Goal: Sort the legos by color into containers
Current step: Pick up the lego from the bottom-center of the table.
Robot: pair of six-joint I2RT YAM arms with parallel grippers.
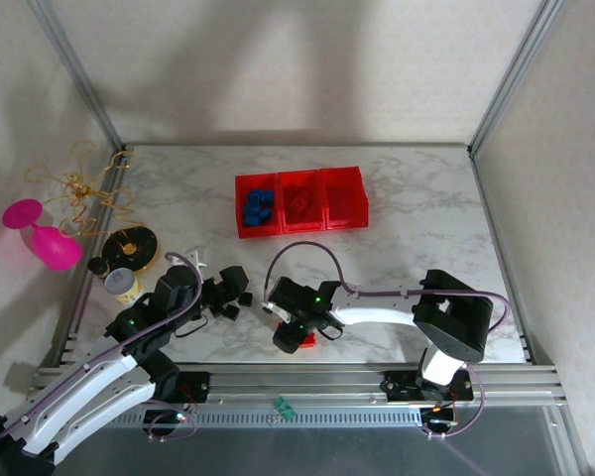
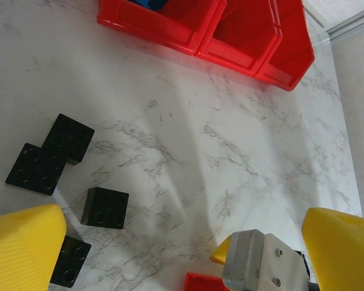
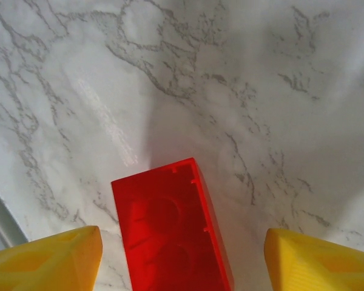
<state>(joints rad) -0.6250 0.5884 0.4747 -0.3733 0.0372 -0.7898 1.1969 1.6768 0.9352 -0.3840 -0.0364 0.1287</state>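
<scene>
Marble bench (image 1: 416, 248) is carrying the containers (image 1: 302, 227) at its far middle, blue legos (image 1: 258, 206) lying in the leftmost one. Left wrist: left claw (image 2: 182, 245) is hanging wide apart, black legos (image 2: 106, 207) lying on the bench by it. Right wrist: right claw (image 3: 182, 260) is straddling a red lego (image 3: 164, 224), jaws apart, not touching it.

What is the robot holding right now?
Nothing. The right gripper is open around a red lego, not touching it; the left gripper is open and empty.
</scene>
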